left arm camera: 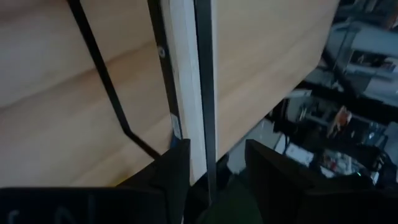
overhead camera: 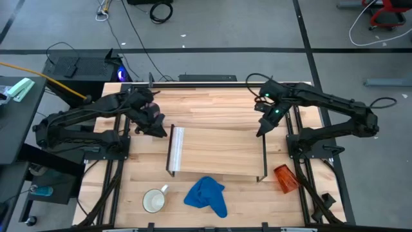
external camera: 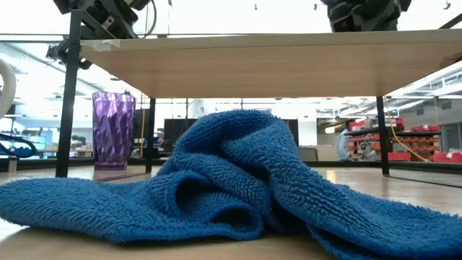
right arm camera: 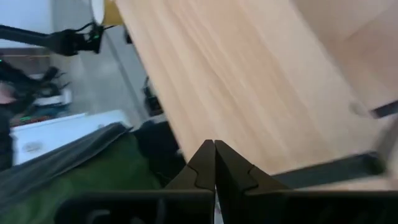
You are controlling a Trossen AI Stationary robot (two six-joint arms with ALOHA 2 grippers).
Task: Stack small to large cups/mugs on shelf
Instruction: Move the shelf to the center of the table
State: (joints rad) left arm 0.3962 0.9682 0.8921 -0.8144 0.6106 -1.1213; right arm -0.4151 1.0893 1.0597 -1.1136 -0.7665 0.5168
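Observation:
The shelf (overhead camera: 219, 151) stands on the table's middle, its white strip (overhead camera: 176, 148) at the left end. My left gripper (overhead camera: 156, 127) hovers open by that end; the strip (left arm camera: 186, 93) shows beyond its fingers. My right gripper (overhead camera: 261, 131) is shut over the shelf's far right corner, above the board (right arm camera: 249, 74). The purple cup (external camera: 113, 130) stands upright on the table behind the shelf's left legs; in the high view my left arm hides it. The white mug (overhead camera: 154, 201) stands at the near left. The orange cup (overhead camera: 284, 178) lies on its side at the right edge.
A crumpled blue cloth (overhead camera: 207, 195) lies on the table in front of the shelf and fills the low view (external camera: 238, 180). The shelf's thin black legs (external camera: 70, 101) stand at its corners. Bare tabletop (overhead camera: 212, 106) lies behind the shelf.

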